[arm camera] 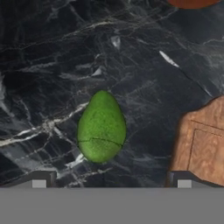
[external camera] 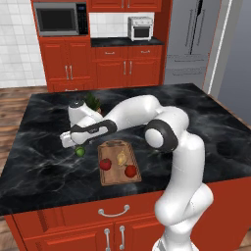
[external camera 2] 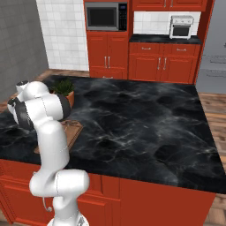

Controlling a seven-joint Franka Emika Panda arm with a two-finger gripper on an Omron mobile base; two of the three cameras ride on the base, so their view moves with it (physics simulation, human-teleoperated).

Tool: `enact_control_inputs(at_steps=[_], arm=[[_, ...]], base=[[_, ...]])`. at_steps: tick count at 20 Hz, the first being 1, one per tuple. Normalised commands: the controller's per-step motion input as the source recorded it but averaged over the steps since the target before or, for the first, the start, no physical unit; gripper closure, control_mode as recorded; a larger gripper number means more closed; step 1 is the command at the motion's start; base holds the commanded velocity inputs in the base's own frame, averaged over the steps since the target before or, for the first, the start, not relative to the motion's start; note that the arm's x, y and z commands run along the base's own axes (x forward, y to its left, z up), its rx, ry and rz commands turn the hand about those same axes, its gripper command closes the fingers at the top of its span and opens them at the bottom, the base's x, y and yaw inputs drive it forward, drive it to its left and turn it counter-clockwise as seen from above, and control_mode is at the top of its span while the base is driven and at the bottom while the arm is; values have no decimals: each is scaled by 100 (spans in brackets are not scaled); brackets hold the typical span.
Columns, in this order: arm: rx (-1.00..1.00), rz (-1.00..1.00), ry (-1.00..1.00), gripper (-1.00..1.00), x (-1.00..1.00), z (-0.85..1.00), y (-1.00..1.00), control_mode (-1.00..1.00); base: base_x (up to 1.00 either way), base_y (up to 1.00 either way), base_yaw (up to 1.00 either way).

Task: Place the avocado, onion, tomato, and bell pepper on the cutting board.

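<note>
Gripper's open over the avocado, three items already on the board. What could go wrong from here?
1. The avocado lies loose on the slick counter below the open gripper fingertips; an off-centre close might squeeze it out sideways.
2. The cutting board already holds the onion and two red items; a careless drop could knock one off.
3. The board's edge sits close beside the avocado, so a finger may clip it.

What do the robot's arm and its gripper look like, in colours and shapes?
The arm is made of thick, rounded, glossy white segments with dark grey to black joints, one a round dark disc at the elbow. The gripper is dark with a white hand behind it; its two finger tips are small, dark and blocky. No cables or markings are visible.
</note>
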Motion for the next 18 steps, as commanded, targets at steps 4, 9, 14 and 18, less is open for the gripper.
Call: enact_control_inputs(at_steps=[4,9,14,18], arm=[[1,0,0,-100,12,0,0,-100],[0,0,0,-100,18,0,0,-100],[0,0,0,-100,19,-1,2,-100],[0,0,0,-100,9,-5,9,-100]], base=[[0,0,0],[0,0,0],[0,0,0],[0,0,0]])
